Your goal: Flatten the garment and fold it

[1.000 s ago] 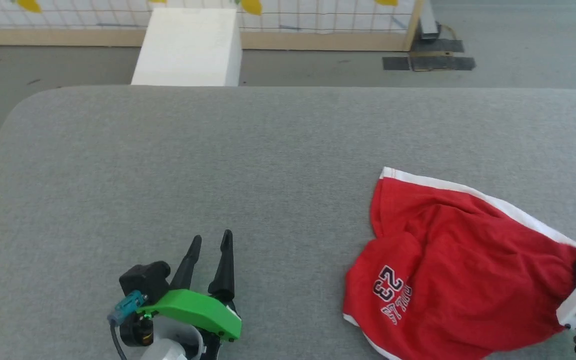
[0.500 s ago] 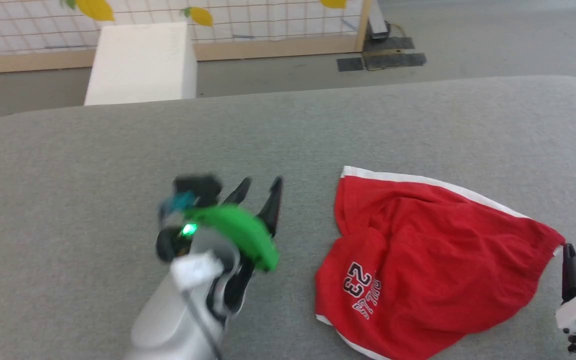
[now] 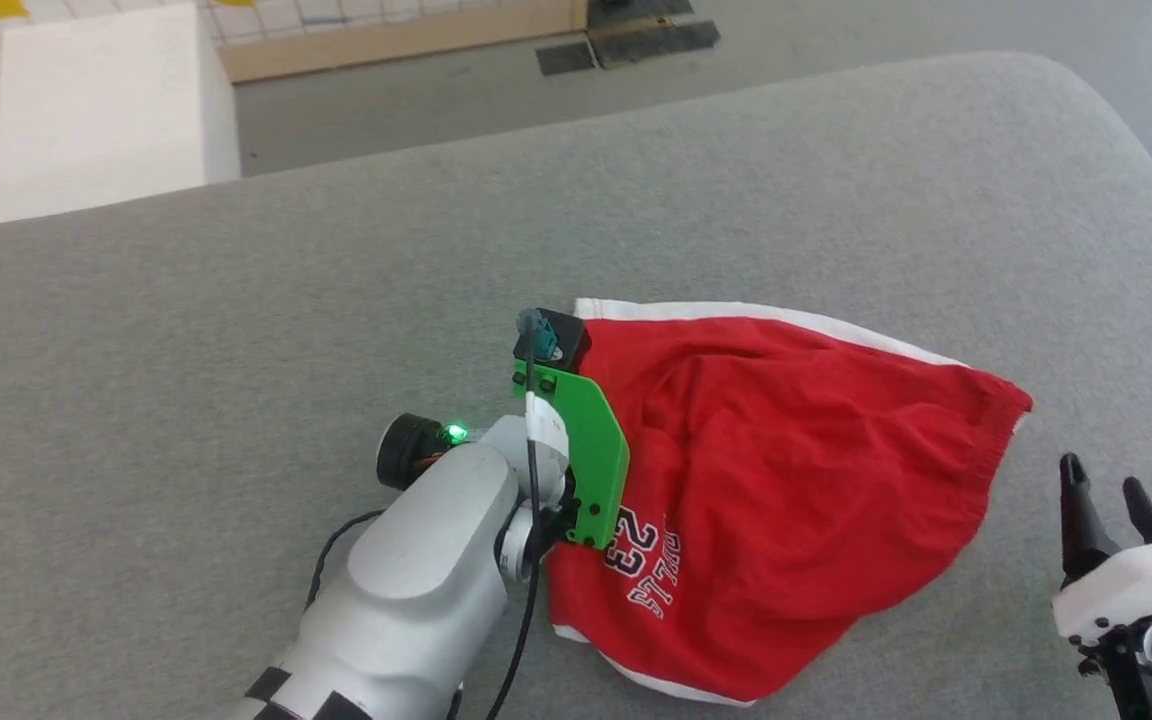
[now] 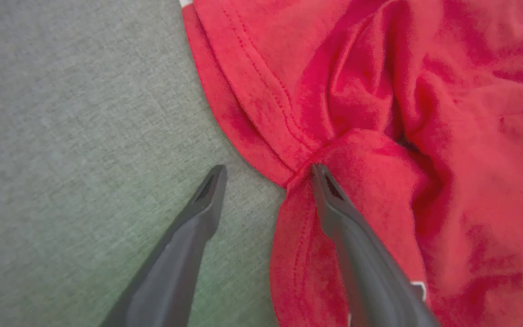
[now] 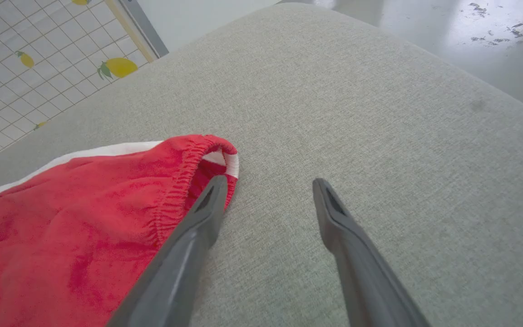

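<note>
The garment (image 3: 786, 480) is seen lying crumpled on the grey padded surface (image 3: 236, 350), towards its right-hand half. It is bunched into a rough wedge, with the white trim (image 3: 736, 312) along the far edge and the dark number logo (image 3: 641, 535) turned upside down on the near side. Nothing has been flattened yet, and deep creases are shown across the middle.

The left gripper (image 4: 267, 172) is held spread, with nothing grasped. In the left wrist view one finger is placed over bare grey surface and the other over red fabric. The garment's left edge, just where two hems meet at a seam, is bracketed between them. That placement is judged to be a set-up for a pinch on this edge, a spot from which the bunched cloth can be drawn outward. Whether the fingertips are already pressed onto the surface cannot be told from this angle.

The right gripper (image 3: 1101, 480) is likewise parted and empty. It is parked low near the gathered waistband (image 5: 175, 181) at the garment's right corner, apart from it in the head view. Such a station is read as readiness to take the opposite end, so that the fabric can be tensioned between both arms.

The spreading step is judged to be only at its start, and folding is a long way off.
</note>
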Robot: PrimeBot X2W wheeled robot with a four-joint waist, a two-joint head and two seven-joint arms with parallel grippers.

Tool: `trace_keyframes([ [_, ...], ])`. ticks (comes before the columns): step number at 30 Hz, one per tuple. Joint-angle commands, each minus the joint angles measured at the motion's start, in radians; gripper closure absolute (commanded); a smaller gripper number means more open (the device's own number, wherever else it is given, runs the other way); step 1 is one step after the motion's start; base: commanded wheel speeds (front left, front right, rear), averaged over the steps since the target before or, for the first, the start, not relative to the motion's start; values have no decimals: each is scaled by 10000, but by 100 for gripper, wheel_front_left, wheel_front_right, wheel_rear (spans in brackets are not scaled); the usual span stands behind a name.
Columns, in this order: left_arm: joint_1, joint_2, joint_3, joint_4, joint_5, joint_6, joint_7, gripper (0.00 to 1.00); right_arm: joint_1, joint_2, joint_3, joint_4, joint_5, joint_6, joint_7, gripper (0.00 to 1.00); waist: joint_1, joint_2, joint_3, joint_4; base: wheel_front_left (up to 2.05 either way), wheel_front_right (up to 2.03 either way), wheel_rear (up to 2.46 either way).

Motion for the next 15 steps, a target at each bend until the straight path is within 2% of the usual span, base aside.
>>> trace_keyframes([
  [1, -80, 4, -23, 102, -123, -39, -103, 0, -140, 2, 32, 49, 48, -13, -119, 0, 0, -1, 448, -397, 0, 0, 0],
  [5, 10, 2, -184, 184, -439, -218, -382, 0, -205, 2, 30, 140, -16, -13, -228, 0, 0, -1, 527, -364, 0, 0, 0],
  [6, 14, 2, -239, 172, -556, -272, -452, 13, -235, 2, 37, 154, -31, -13, -239, 0, 0, -1, 525, -323, 0, 0, 0],
  [7, 13, 1, -282, 145, -649, -323, -542, 80, -256, 2, 47, 158, -44, -13, -246, 0, 0, -1, 522, -285, 0, 0, 0],
  [8, 44, 1, -304, 97, -850, -385, -632, 100, -283, 2, 75, 164, -62, -13, -247, 0, 0, -1, 508, -246, 0, 0, 0],
  [11, 61, 1, -247, -109, -1355, -435, -1038, 100, -313, 2, 85, 149, -106, -13, -254, 0, 0, -1, 435, -48, 0, 0, 0],
  [15, 16, 0, 431, -477, -2077, -346, -2011, 100, -244, 3, 78, 94, -240, -13, -227, 0, 0, -1, 230, 372, 0, 0, 0],
])
